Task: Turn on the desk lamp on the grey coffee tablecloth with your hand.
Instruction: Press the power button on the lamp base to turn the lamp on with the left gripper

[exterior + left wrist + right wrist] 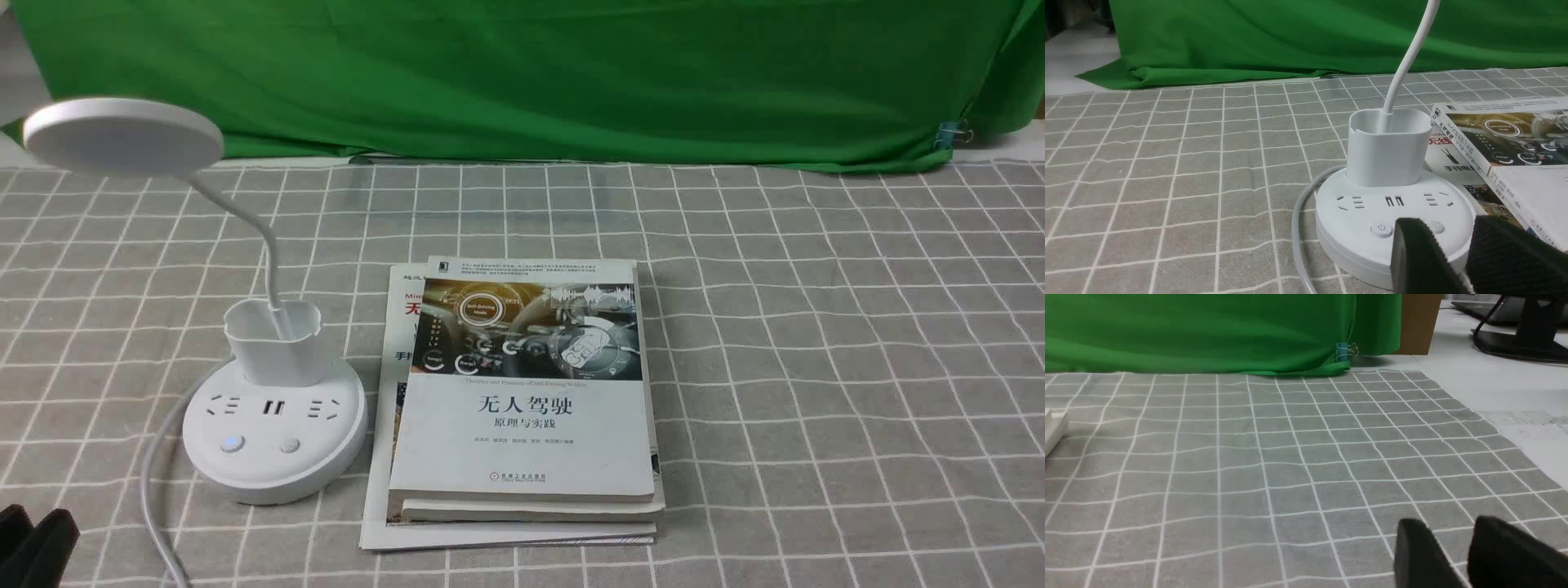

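- lamp (122,139) stands upright on the grid cloth (816,327), over on the left; its round head looks dark, so the job seems barely begun.
- two buttons on its base (245,474): left one (233,443) glows bluish, right one (289,445) looks plain; which one works the light, can't tell.
- left gripper (37,527) sits low at the near edge, apart from the base, fingers parted, nothing between them; reach and press both look left to do.
- grey cord (151,490) curls between gripper and base, could snag a low approach.
- books (531,441) lie stacked just right of the lamp, outside the likely path.
- right gripper (1449,526), fingers apart and holding nothing, is over bare cloth, likely not needed.
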{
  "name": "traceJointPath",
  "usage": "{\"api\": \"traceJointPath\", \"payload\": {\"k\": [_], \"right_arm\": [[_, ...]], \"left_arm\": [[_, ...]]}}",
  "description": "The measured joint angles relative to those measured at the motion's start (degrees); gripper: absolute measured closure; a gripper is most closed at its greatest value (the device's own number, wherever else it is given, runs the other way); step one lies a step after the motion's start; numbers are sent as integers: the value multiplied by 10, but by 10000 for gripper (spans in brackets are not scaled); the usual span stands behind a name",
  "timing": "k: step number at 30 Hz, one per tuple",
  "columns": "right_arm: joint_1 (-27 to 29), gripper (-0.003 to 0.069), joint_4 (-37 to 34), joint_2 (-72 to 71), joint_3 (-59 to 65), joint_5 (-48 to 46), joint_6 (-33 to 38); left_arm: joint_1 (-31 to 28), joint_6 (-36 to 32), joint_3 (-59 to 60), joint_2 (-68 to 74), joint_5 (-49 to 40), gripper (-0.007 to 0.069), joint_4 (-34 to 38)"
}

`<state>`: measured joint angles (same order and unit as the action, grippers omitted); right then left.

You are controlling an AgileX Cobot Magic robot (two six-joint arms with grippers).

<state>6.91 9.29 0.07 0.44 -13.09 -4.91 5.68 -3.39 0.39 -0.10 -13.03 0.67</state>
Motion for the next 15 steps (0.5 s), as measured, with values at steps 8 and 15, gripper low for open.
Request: {"api": "traceJointPath", "payload": {"k": [8,15], "right_arm": [[0,414,0,0,0,0,0],[0,414,0,0,0,0,0]], "left_arm": [[0,0,0,0,0,438,0],[0,0,0,0,0,428,0]]}}
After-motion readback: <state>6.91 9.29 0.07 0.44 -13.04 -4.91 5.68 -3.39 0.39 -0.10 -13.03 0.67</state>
